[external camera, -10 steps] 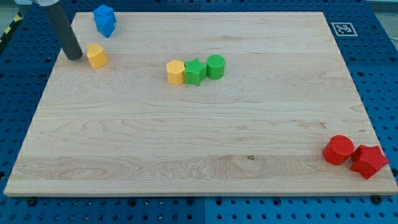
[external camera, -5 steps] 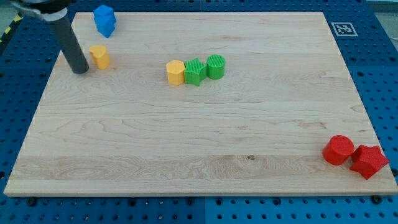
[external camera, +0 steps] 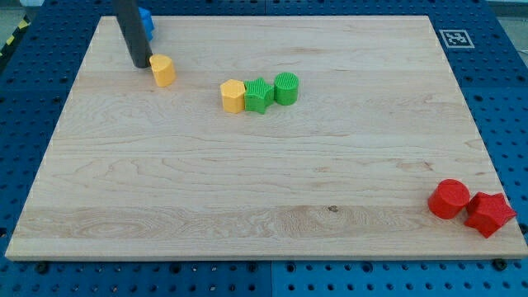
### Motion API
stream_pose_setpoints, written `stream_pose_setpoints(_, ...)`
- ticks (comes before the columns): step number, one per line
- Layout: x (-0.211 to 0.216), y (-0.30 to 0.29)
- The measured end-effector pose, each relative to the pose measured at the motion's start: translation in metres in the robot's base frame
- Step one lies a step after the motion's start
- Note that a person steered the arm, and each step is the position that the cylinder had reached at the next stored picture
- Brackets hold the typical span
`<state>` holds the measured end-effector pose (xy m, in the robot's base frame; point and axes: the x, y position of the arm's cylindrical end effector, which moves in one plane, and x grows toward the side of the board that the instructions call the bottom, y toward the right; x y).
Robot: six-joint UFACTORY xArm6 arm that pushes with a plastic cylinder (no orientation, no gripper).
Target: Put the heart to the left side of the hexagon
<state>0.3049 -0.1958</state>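
Observation:
The yellow heart block point(external camera: 163, 71) lies on the wooden board point(external camera: 264, 181) in the upper left part of the view. My tip point(external camera: 140, 64) stands just to its left, touching or nearly touching it. The yellow hexagon block point(external camera: 233, 96) sits to the right of the heart, with a clear gap between them. The hexagon touches a green star-like block point(external camera: 259, 95), and a green cylinder point(external camera: 286, 87) touches that one on its right.
A blue block point(external camera: 146, 21) sits at the board's top left edge, partly hidden behind the rod. A red cylinder point(external camera: 449, 199) and a red star-like block point(external camera: 489, 214) lie at the bottom right corner.
My tip has moved right and slightly up, and the yellow heart has slid to the right, closer to the hexagon. The other blocks have not moved.

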Motion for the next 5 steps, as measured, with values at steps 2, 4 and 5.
stream_pose_setpoints(2,0.043,0.050)
stream_pose_setpoints(4,0.020,0.034)
stream_pose_setpoints(5,0.022,0.011)
